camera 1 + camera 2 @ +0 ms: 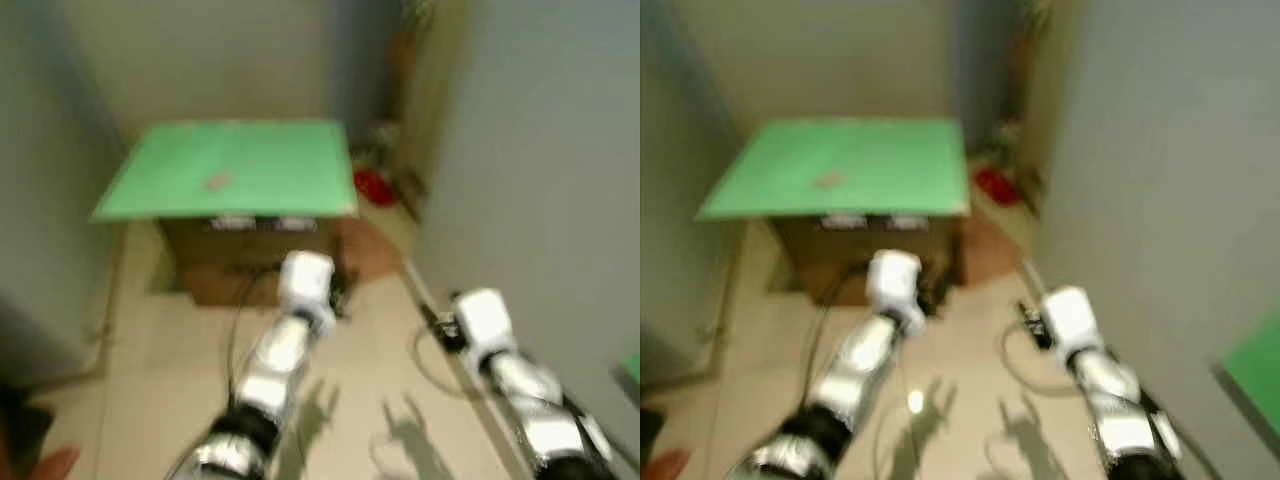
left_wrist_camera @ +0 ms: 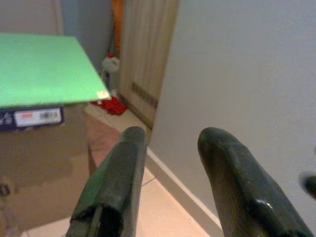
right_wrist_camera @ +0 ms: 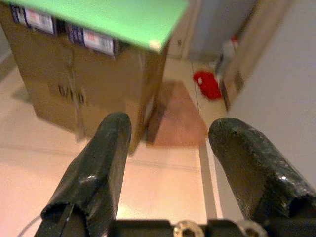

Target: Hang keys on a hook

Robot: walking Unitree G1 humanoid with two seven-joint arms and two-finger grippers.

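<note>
**Both grippers apart and empty before a green-topped box**

Head camera views: the picture is blurred. A green board (image 1: 232, 168) lies flat on a brown cardboard box (image 1: 250, 262) in the upper middle of the frame, on a pale tiled floor (image 1: 160, 360). A small dull object (image 1: 216, 182) rests on the board left of its centre; it is too blurred to tell whether it is the keys. A red item (image 1: 374, 186) sits on the floor just right of the board's near right corner, at the foot of a wooden door beyond a grey wall (image 1: 540, 170) that fills the right side. The left arm (image 1: 278, 360) rises from the bottom centre, its white wrist ending in front of the box. The right arm (image 1: 505, 375) comes up from the lower right, beside the wall. A dark cable (image 1: 236, 320) loops on the floor below the box.

Left wrist view: the left gripper (image 2: 170, 148) has its two black fingers (image 2: 116, 182) spread apart with nothing between them. The green board is in the upper left, the box with a label beneath it, the wall on the right.

Right wrist view: the right gripper (image 3: 165, 143) likewise stands with fingers (image 3: 96, 173) parted and empty. The board's edge and the box with labels occupy the upper left; the red item lies in the upper right.
</note>
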